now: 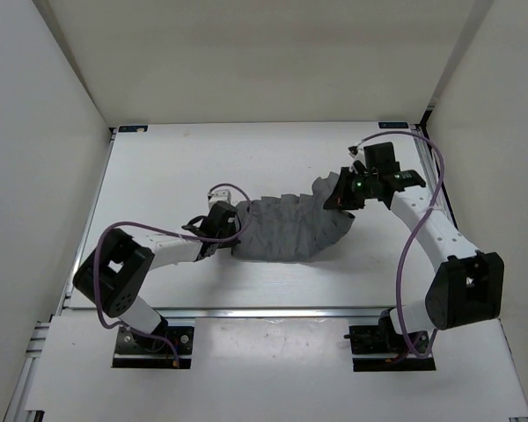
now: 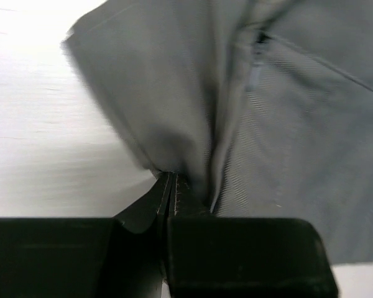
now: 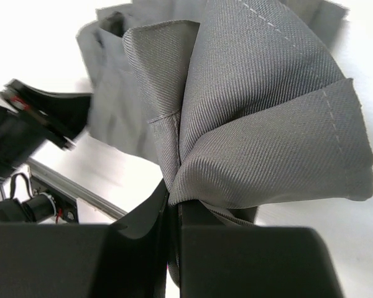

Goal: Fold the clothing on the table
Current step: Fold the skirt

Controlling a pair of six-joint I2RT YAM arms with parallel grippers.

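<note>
Between left fingers (image 2: 144, 214): pleated skirt (image 1: 290, 230) edge, clenched
Between right fingers (image 3: 152, 214): hem pleats, clenched
Handling: soft, limp; grip corners

**Colour key.** The clothing (image 1: 290, 227) is mid-grey, and its pleats read as alternating lighter and darker bands. Close up, the weave shows a fine diagonal twill crossed by lines of pale stitching (image 3: 264, 17). The bench (image 1: 158, 176) is plain white, edged with silver rails (image 1: 273, 309) and small black corner caps (image 1: 132, 128). The left gripper (image 2: 171, 181) and right gripper (image 3: 174, 195) are matt black. The left arm (image 1: 172, 252) and right arm (image 1: 431, 224) combine white links with black joint housings, and purple cables (image 1: 403, 264) loop along them. A green light (image 1: 359, 185) glows at the right wrist. The surrounding walls (image 1: 35, 132) are white.
</note>
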